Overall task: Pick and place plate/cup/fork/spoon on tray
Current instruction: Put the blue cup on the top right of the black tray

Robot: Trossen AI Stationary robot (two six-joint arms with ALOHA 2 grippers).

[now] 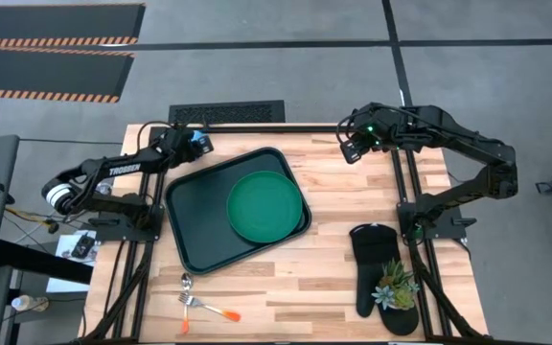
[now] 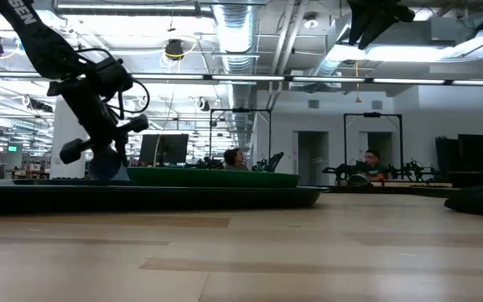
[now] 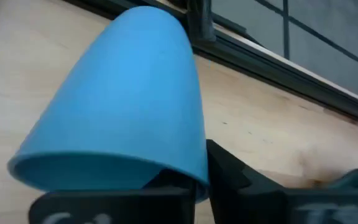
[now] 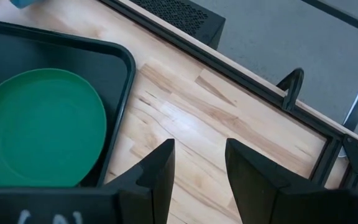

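Now left end effector [image 3: 185, 186] gripping cup [image 3: 123, 99]

The cup [image 3: 123, 99] looks smooth matt plastic; the table [image 4: 191, 112] is pale grained wood; the tray [image 4: 55, 46] is dark, faintly glossy.

Bright even overhead light; ceiling lamps [image 2: 174, 49] glare, close cup [image 3: 123, 106] soft.

My overhead camera looks straight down on the whole surface [image 1: 333, 278]. My low camera sits at surface height, facing level into the room. The left wrist camera presses close on the cup [image 3: 123, 106]; the right wrist camera looks down at the tray [image 4: 55, 43] and plate [image 4: 39, 127], shared with overhead.
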